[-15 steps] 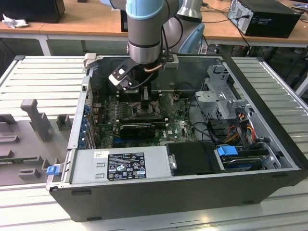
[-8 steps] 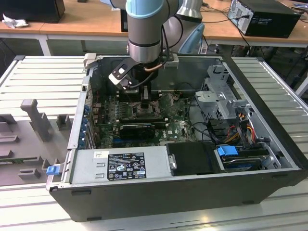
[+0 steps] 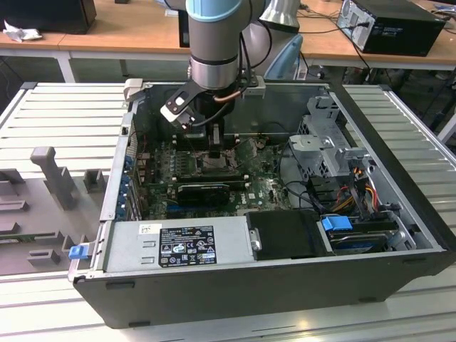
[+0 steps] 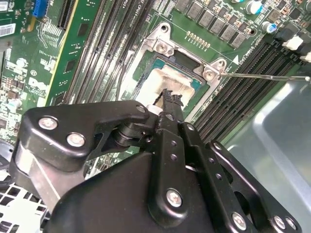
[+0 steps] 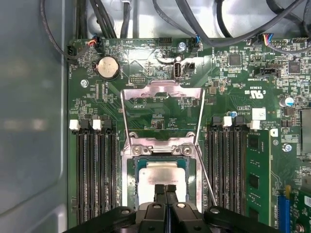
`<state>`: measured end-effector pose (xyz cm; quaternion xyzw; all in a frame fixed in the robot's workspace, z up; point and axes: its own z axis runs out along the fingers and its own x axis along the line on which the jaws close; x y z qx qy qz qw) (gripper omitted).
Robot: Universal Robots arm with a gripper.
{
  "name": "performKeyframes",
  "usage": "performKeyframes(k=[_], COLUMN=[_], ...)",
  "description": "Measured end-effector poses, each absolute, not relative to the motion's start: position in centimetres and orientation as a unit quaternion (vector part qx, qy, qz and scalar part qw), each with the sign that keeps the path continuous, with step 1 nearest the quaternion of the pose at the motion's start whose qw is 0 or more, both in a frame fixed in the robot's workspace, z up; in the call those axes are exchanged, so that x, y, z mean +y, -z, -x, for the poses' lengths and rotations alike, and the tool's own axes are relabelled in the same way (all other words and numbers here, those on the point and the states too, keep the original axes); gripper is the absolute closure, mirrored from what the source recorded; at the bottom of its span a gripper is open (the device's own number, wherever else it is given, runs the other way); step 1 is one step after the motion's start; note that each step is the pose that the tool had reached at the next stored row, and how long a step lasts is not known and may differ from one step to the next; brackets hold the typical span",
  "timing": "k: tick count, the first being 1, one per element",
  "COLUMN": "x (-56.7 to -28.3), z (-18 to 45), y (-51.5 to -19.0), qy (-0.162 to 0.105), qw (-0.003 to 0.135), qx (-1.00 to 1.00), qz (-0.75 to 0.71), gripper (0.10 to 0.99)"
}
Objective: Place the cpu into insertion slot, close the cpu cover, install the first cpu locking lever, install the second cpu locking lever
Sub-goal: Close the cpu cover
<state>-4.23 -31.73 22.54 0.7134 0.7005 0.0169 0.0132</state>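
We see the grey robot arm (image 3: 214, 43) reaching down into an open dark-grey computer case (image 3: 285, 285) that lies on the pale slatted metal bench (image 3: 64, 114). Its black claw (image 5: 165, 187) hangs over the middle of the green circuit board (image 5: 233, 87). In both wrist views the two fingertips are pressed together with nothing between them.

Right under those tips lies the small square pale-silver cpu (image 5: 163, 172). It sits flat inside the square dark-rimmed insertion slot (image 5: 136, 164). The tips are at the chip's face, but we cannot tell whether they touch it.

The thin silver-grey cpu cover (image 5: 163, 90), a frame with a large square window, is swung open on its hinge at the slot's edge, so the cpu is uncovered. A thin silver wire lever (image 5: 206, 182) runs along one side of the slot, next to the long black memory slots (image 5: 233, 170).
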Motion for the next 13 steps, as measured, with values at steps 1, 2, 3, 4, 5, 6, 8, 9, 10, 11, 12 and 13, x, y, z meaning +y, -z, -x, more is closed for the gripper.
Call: performKeyframes(k=[1, 2, 3, 4, 5, 6, 8, 9, 10, 11, 12, 13], x=[-31.7, -31.7, -31.7, -31.7, -31.7, -31.7, -31.7, -31.7, -31.7, -31.7, -31.7, -31.7], z=[4.2, 4.2, 4.2, 4.2, 4.2, 3.9, 3.4, 3.2, 3.0, 2.9, 2.9, 2.9], y=[-22.8, -23.2, -23.9, -23.9, -23.9, -23.9, -23.9, -23.9, -23.9, -23.9, -23.9, -23.9], qy=[-0.017, -0.017, -0.017, -0.017, -0.017, -0.017, -0.017, -0.017, -0.017, -0.017, -0.017, -0.017], qw=[0.013, 0.013, 0.013, 0.013, 0.013, 0.013, 0.013, 0.013, 0.013, 0.013, 0.013, 0.013], qx=[0.7, 0.7, 0.7, 0.7, 0.7, 0.7, 0.7, 0.7, 0.7, 0.7, 0.7, 0.7], qz=[-0.713, -0.713, -0.713, -0.713, -0.713, -0.714, -0.714, -0.714, -0.714, -0.714, -0.714, -0.714], gripper=[0.98, 0.98, 0.98, 0.98, 0.98, 0.98, 0.98, 0.98, 0.98, 0.98, 0.98, 0.98])
